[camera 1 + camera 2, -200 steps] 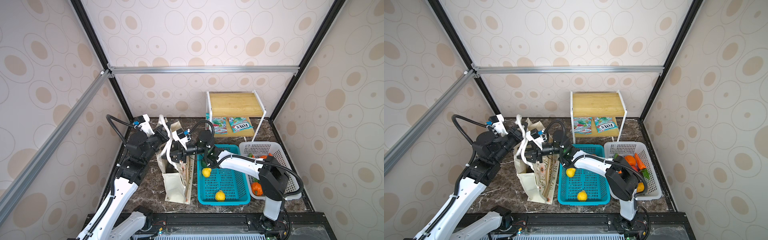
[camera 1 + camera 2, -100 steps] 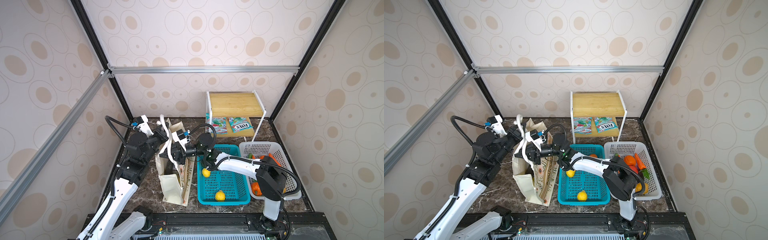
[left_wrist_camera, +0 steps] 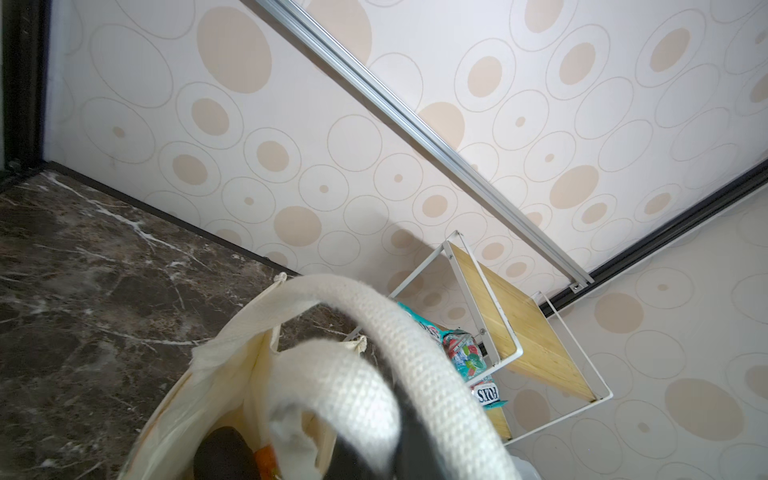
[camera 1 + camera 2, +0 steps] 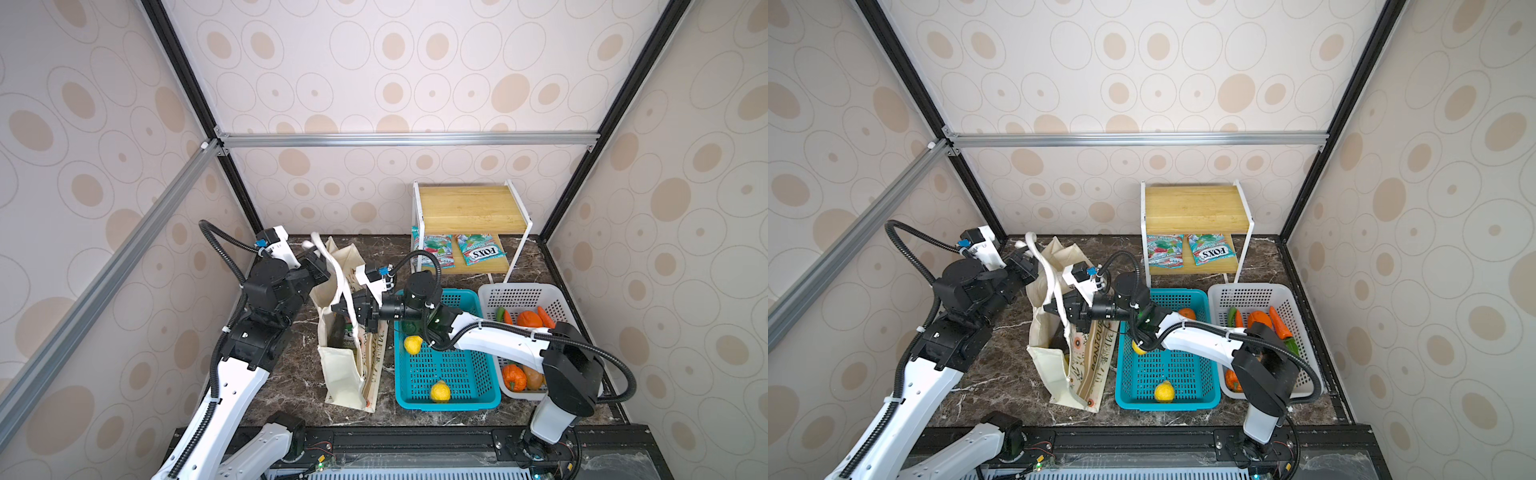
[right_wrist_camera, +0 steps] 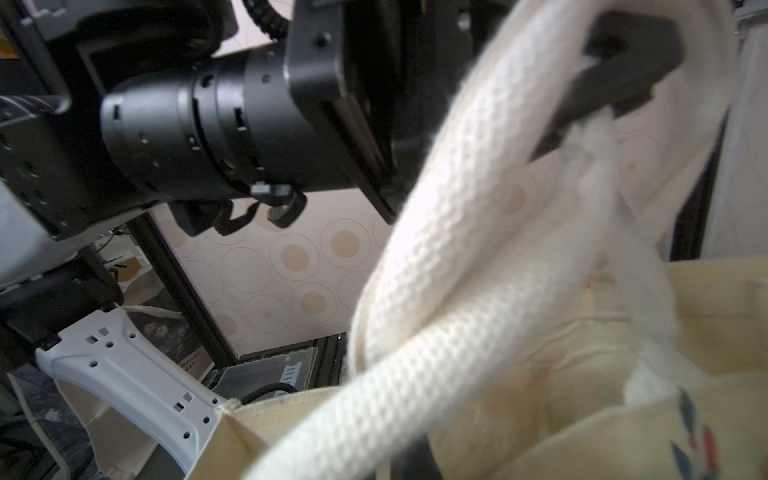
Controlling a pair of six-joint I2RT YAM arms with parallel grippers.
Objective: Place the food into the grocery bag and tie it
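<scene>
Soft, floppy canvas grocery bag (image 4: 343, 370) stands on the dark surface (image 4: 297, 376) beside a teal basket (image 4: 449, 405), its sturdy rope handles (image 4: 337, 279) pinched by the closed left gripper (image 4: 321, 261) and right gripper (image 4: 337, 309).

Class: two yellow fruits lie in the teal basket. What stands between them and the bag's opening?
The basket's wall and the bag's printed side. Over the opening, the left gripper and right gripper are shut on the white handles, which cross it.

Cream floral tote (image 4: 340, 374) upright beside teal basket (image 4: 449, 405) holding 2 yellow fruits (image 4: 439, 391).
</scene>
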